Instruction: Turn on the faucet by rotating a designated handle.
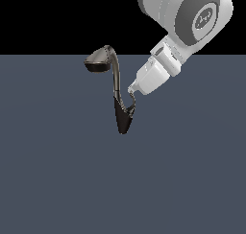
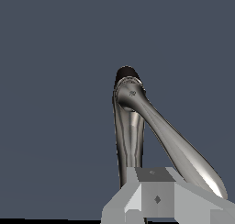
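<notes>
The faucet point(image 1: 116, 79) is dark grey-brown, with a pointed dark base point(image 1: 123, 122), a slim curved neck and a wide flat head point(image 1: 98, 60) towards the exterior view's left. The handle point(image 1: 132, 105) is a thin curved lever rising from the base on the exterior view's right. My gripper point(image 1: 130, 90) comes down from the upper right, its tip at the handle's upper end. In the wrist view the fingers point(image 2: 156, 193) stand together with no gap and hold nothing. Two silvery limbs of the faucet point(image 2: 133, 103) run towards them. I cannot tell which limb is the handle.
The faucet stands on a flat dark blue-grey floor point(image 1: 57, 180). My arm's white wrist and forearm point(image 1: 187, 17) fill the upper right of the exterior view.
</notes>
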Robot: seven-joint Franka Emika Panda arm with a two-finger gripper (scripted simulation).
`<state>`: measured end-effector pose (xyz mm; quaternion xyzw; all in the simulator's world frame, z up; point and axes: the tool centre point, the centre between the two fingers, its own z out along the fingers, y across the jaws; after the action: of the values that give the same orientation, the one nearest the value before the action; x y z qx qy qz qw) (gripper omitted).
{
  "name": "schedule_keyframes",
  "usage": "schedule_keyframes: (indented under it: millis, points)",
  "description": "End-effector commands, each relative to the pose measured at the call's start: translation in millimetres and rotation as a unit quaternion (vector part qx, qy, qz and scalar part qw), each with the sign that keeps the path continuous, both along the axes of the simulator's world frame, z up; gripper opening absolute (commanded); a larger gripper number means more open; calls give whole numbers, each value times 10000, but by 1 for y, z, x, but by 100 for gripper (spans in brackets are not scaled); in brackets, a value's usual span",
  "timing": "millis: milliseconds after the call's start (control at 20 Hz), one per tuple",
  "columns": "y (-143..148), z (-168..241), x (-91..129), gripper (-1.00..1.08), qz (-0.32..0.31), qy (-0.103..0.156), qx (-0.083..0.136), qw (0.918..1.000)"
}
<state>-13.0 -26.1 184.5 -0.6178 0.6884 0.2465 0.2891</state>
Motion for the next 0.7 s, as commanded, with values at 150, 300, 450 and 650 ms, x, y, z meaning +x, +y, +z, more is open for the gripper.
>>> schedule_keyframes:
  millis: [150, 300, 450, 650]
  points:
    - [-3, -9, -27, -100, 11, 81, 31, 10000]
    - [-4, -11, -39, -100, 23, 83, 37, 10000]
    - [-1, -3, -32, -100, 51, -20, 20, 10000]
    - [-16, -22, -45, -100, 42, 23, 29, 10000]
